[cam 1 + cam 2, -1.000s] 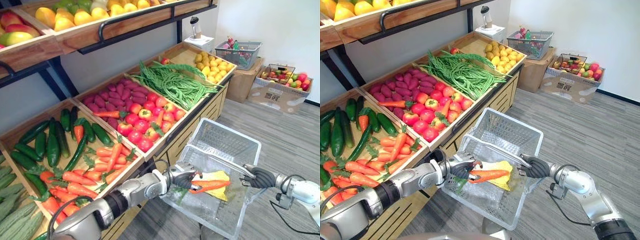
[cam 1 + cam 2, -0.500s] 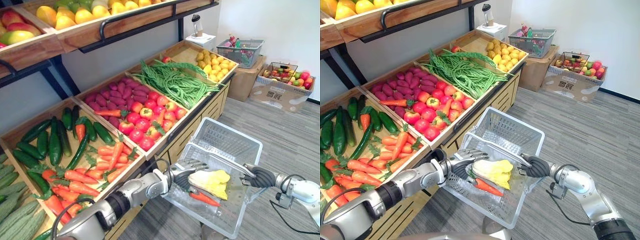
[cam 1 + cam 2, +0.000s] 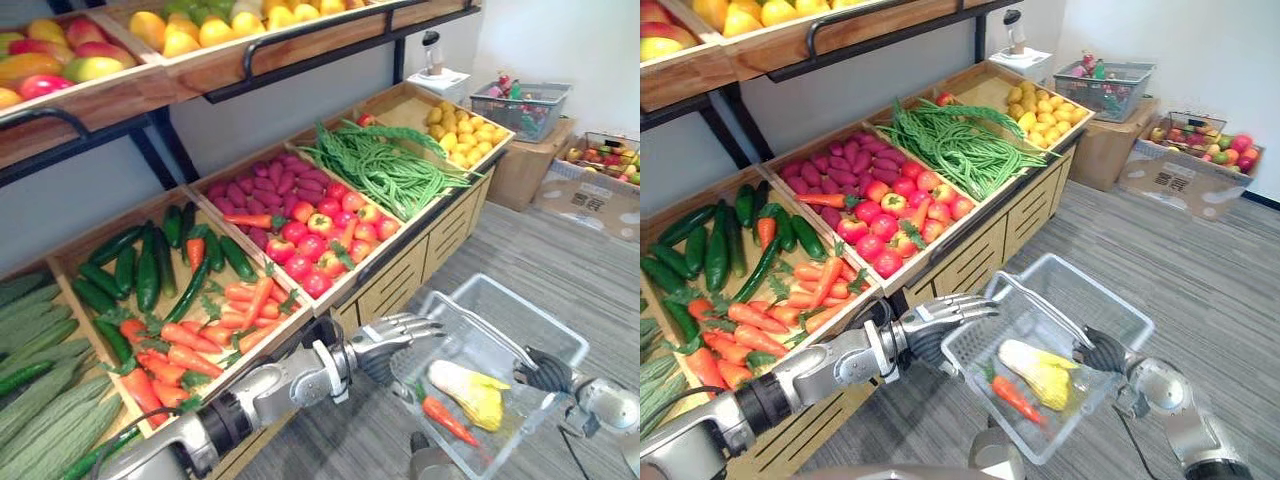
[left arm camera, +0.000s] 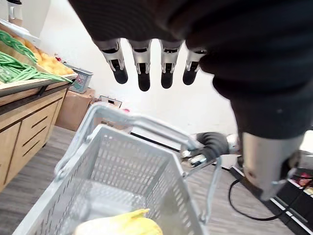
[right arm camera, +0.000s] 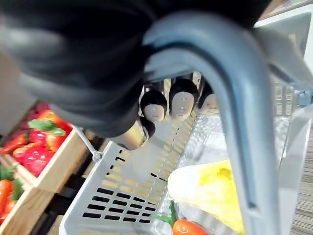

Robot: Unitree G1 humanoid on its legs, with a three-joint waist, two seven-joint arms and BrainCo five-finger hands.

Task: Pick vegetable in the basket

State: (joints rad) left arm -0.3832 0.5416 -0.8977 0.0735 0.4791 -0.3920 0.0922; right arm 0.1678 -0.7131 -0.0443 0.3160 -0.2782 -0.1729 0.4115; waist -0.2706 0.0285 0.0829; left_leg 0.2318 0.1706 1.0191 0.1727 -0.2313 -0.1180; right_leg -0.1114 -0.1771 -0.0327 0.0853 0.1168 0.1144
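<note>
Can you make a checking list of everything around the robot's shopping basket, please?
Surface: wooden stall with crates of carrots, tomatoes and green beans.
Job's things: basket holds a carrot and a pale yellow vegetable.
Clutter: stray carrot in the tomato crate.
Hands: left hand open, by the basket's rim; right hand curled round the handle.
Cables: black one hanging from the right arm.
Surroundings: grey plank floor, cardboard box of fruit.
</note>
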